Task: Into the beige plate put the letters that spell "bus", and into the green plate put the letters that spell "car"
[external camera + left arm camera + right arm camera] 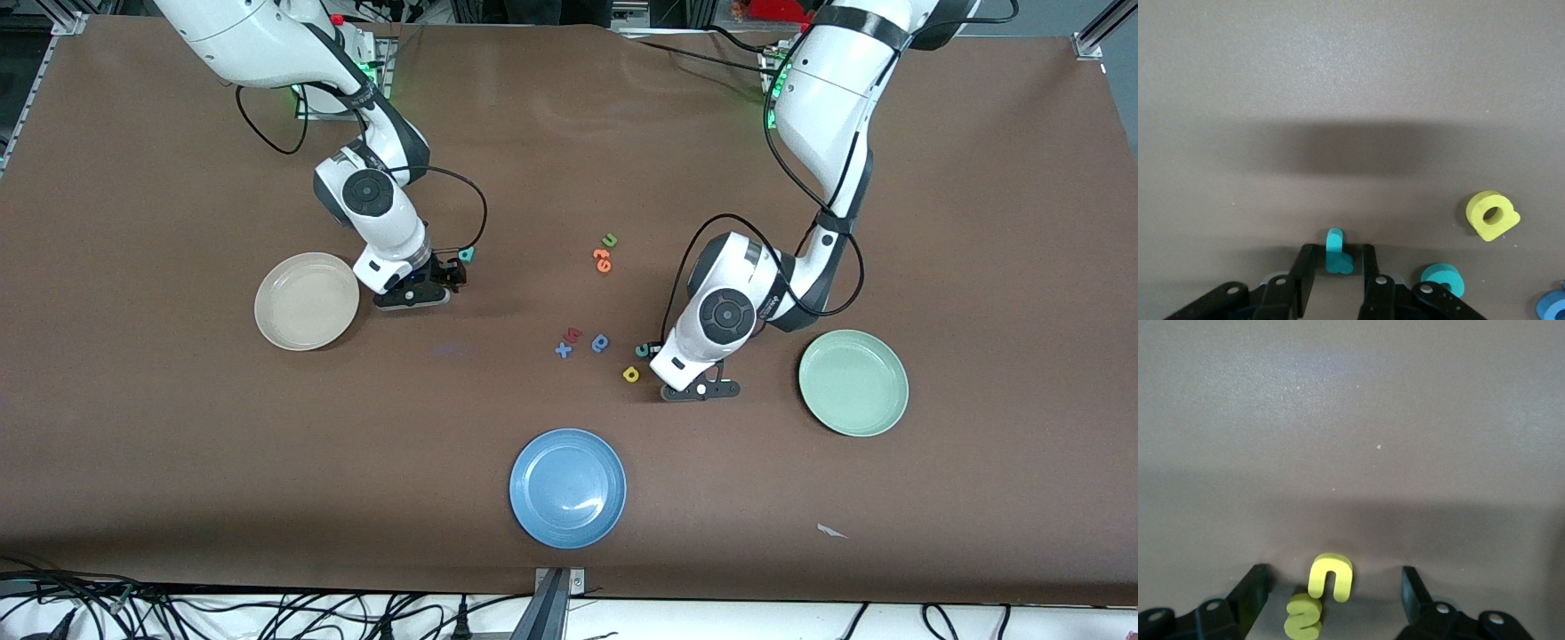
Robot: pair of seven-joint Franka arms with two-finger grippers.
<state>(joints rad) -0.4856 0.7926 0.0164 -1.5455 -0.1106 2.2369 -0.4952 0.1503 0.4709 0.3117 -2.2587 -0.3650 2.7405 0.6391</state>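
My left gripper (1337, 263) (683, 366) is down at the table beside the green plate (853, 382). Its open fingers (1305, 273) stand on either side of the teal r (1337, 252), with a small gap on each side. The teal c (1443, 279) (642, 350) and the yellow a (1492, 215) (630, 374) lie just beside it. My right gripper (1335, 590) (416, 283) is low next to the beige plate (307, 300). It is wide open around the yellow u (1330, 577) and the yellow s (1303, 617). The teal b (466, 254) lies close by. Both plates hold nothing.
A blue plate (567, 487) sits nearest the front camera. A blue round letter (600, 343), a blue x (564, 350) and a reddish letter (573, 335) lie mid-table. A green u (609, 240) and orange letters (602, 260) lie farther back. A paper scrap (831, 531) is near the front edge.
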